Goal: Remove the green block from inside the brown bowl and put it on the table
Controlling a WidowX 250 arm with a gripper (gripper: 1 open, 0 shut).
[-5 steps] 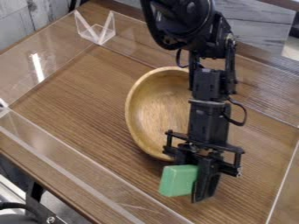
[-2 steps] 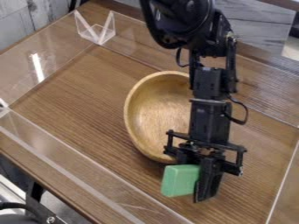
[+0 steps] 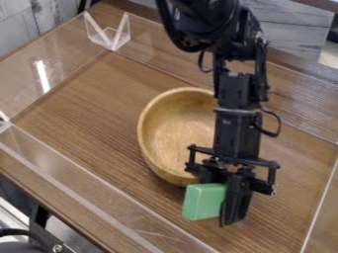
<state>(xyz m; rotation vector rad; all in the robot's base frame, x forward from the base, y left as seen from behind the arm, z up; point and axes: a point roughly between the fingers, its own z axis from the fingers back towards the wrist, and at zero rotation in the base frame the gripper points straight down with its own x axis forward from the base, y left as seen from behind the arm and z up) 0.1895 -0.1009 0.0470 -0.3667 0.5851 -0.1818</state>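
Camera view: the end effector (image 3: 227,203) points down over the near part of the surface (image 3: 93,128), just outside the brown bowl (image 3: 179,133) on its near side. Its fingers are closed on the green block (image 3: 205,202), which sits at their left side, clamped between them, right at the surface near the front edge. Whether the block touches the surface cannot be told. The bowl's hollow shows bare wood.
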